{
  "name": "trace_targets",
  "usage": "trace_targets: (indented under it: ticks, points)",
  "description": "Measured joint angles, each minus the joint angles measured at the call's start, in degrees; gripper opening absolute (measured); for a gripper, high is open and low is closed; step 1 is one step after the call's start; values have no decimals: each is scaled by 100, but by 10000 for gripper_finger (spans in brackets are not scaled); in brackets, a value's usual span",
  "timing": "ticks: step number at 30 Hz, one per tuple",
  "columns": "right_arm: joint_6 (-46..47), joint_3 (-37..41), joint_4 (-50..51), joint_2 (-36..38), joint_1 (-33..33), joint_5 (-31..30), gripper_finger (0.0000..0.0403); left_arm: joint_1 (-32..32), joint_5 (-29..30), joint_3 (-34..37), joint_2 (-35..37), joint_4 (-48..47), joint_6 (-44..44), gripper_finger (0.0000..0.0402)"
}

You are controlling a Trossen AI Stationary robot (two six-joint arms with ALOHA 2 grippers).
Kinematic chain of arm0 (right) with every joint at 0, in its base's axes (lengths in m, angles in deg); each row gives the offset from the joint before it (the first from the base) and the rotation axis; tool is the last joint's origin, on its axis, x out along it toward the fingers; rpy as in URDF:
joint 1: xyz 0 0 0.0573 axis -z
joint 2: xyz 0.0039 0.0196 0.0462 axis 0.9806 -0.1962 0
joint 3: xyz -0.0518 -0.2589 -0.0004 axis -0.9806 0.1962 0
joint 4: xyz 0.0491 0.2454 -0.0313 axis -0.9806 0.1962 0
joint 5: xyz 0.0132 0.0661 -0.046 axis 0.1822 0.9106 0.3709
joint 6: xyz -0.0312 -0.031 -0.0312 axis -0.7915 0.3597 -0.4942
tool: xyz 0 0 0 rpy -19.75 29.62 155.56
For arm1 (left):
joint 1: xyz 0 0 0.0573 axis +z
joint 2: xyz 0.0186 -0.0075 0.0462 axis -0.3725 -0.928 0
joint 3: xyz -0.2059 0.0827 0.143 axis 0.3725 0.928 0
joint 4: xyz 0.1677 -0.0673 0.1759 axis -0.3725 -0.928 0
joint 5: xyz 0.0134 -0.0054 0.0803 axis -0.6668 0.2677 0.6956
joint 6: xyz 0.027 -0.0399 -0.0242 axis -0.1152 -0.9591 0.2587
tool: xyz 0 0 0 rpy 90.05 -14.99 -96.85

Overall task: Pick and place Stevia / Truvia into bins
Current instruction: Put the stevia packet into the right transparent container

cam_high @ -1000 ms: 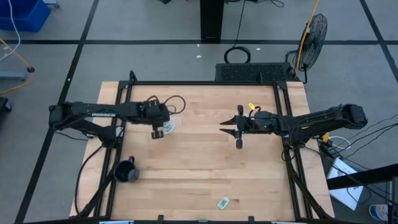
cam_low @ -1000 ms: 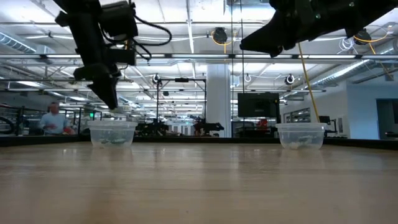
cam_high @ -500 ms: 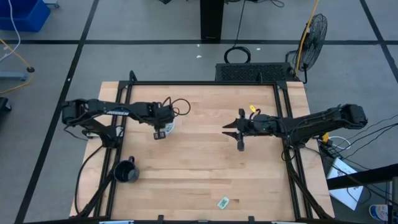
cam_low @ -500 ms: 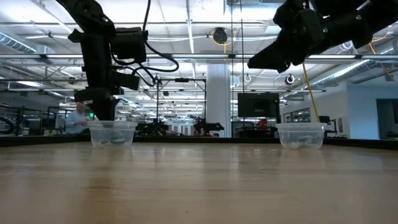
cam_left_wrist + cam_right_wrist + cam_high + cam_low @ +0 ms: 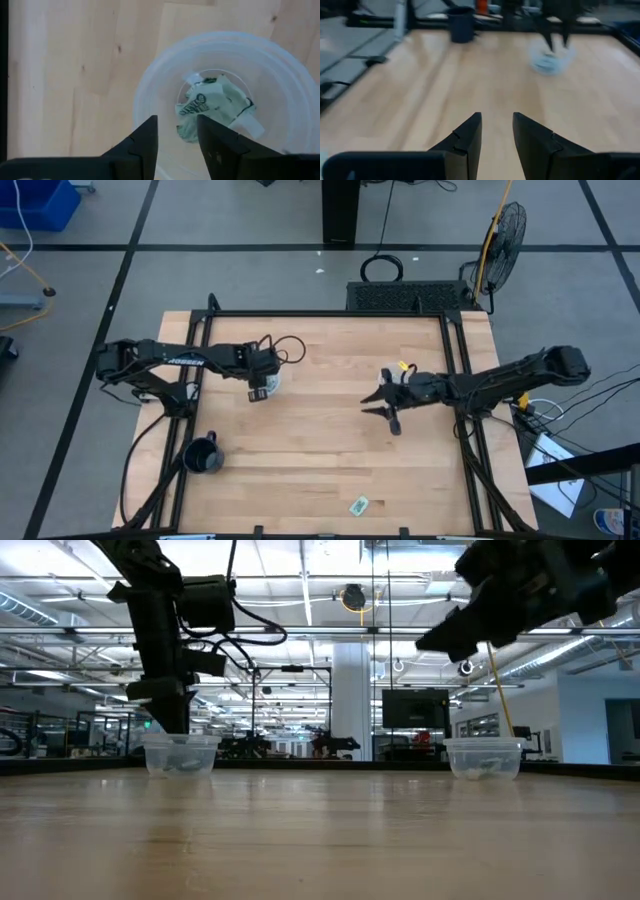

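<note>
My left gripper (image 5: 177, 145) hangs open just above the left bin (image 5: 280, 85), a clear cup standing at the table's left (image 5: 270, 380). Crumpled green and white Stevia packets (image 5: 212, 102) lie on that cup's bottom. Nothing is between the fingers. My right gripper (image 5: 496, 135) is open and empty, raised above the table's middle right (image 5: 385, 412). A second bin (image 5: 484, 757) stands on the table at the right in the low view, with something pale inside. One loose packet (image 5: 359, 504) lies flat near the table's front edge.
A black mug (image 5: 203, 456) stands near the table's left front. A black frame (image 5: 330, 314) runs along the table's far edge and sides. Bare wood lies between the two arms and toward the front edge.
My left gripper has shifted slightly toward the table's right and come down over the left bin. My right gripper has swung toward the table's near edge and a little to the right, turning as it went.
</note>
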Motion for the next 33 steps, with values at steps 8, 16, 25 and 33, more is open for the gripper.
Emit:
trace_targets:
  ticks: [8,16,25,33]
  points:
    - [-252,-606,18,-282,-1220,-75,103,-182,0,-821,1,-347,17,147]
    - [175,-1487,208,-1869,-2491,-440,103,-583,-44,-2032,4,-92,16,147]
    - [944,-2393,344,-3320,-3519,-508,105,-1095,-57,-2326,2,733,-122,147]
    - [1118,-2390,383,-4011,-3750,-1058,151,-1473,-61,-2326,2,847,-270,147]
